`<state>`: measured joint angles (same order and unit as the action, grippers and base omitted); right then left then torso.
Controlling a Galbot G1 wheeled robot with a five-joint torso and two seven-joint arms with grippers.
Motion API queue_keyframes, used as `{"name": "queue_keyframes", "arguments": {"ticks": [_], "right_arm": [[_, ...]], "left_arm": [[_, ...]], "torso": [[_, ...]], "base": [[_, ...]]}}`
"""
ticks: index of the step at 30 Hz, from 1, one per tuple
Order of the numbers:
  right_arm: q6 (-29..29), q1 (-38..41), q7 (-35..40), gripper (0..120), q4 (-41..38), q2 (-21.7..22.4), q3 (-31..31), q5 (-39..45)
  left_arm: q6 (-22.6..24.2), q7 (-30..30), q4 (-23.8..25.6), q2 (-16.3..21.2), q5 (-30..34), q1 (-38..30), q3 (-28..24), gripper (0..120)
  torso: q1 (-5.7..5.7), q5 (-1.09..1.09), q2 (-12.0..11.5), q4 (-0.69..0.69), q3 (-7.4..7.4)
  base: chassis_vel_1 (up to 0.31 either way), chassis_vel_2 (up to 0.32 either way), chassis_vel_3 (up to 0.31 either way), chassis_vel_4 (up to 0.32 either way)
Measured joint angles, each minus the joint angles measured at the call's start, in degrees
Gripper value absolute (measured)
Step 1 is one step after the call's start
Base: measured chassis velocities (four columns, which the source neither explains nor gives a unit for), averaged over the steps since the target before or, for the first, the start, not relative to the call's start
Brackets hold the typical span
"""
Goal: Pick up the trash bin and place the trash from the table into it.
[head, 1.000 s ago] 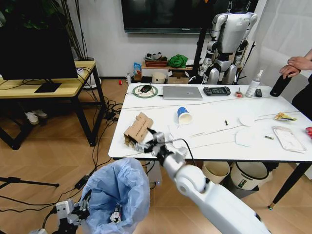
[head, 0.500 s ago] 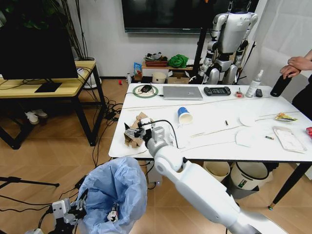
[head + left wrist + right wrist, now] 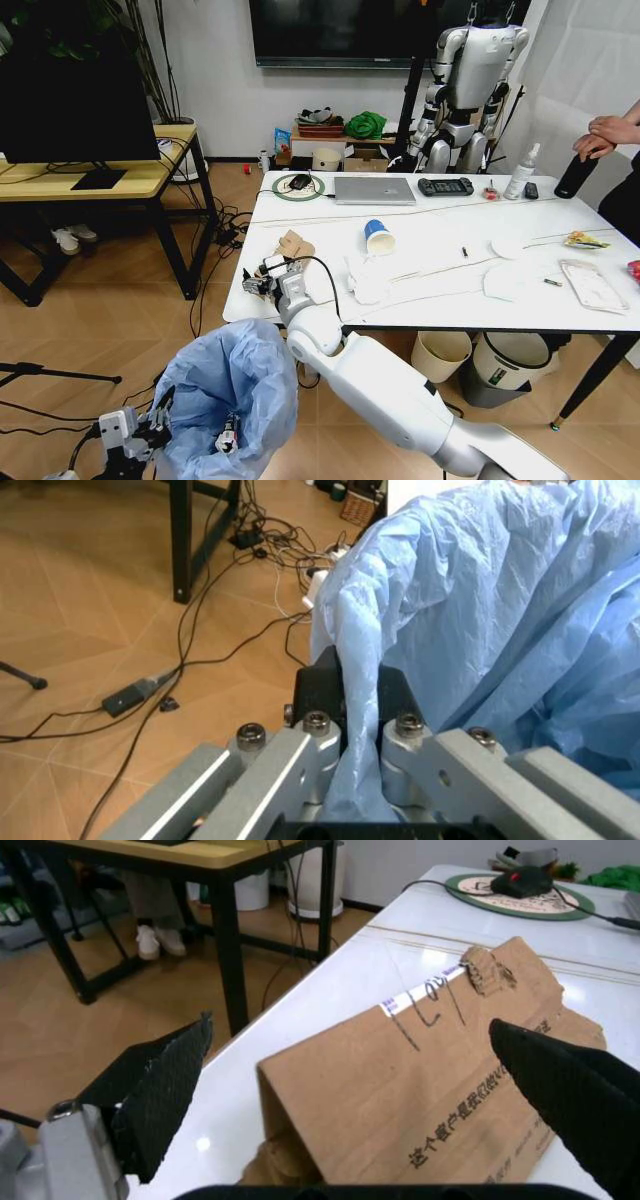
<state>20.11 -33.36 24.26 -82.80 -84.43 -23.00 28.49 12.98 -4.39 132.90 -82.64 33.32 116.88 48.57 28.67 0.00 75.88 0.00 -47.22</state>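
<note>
On the table [image 3: 440,290], right pincer [image 3: 350,1087] straddles carton [image 3: 430,1087]; left pincer [image 3: 345,705] grips bin [image 3: 235,395].

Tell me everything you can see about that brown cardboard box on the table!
The brown cardboard carton is crushed and torn, with a ragged top edge, a strip of white tape and dark printed writing on one face. It sits tilted on the white marble-look table, close to the edge on the robot's left. The right claw is open with a black finger on each side of it; whether they touch it, I cannot tell.
</note>
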Motion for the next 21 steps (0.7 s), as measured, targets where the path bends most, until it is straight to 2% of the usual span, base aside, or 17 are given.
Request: {"name": "queue_keyframes", "arguments": {"ticks": [5, 17, 21], "right_arm": [[0.2, 0.0, 0.1, 100, 0.4, 1.0, 0.7, -0.6], [1.7, -2.8, -0.3, 100, -6.8, 8.9, 4.0, 0.1], [0.9, -3.1, -1.4, 100, -6.9, 9.1, 4.3, 0.1]], "left_arm": [[0.0, 0.0, 0.0, 0.0, 0.0, -0.2, -0.1, 0], [-0.1, -0.1, -0.7, 0.4, 0.3, -0.8, -0.3, 0], [-0.1, -0.1, -0.8, 0.4, 0.3, -0.9, -0.4, 0]], "torso": [[0.0, 0.01, 0.0, 0.0, 0.0], [0.0, 0.0, 0.0, -0.02, 0.0], [0.0, 0.01, 0.0, -0.02, 0.0]], "base": [[0.0, 0.0, 0.0, 0.0], [0.0, 0.0, 0.0, 0.0], [0.0, 0.0, 0.0, 0.0]]}}
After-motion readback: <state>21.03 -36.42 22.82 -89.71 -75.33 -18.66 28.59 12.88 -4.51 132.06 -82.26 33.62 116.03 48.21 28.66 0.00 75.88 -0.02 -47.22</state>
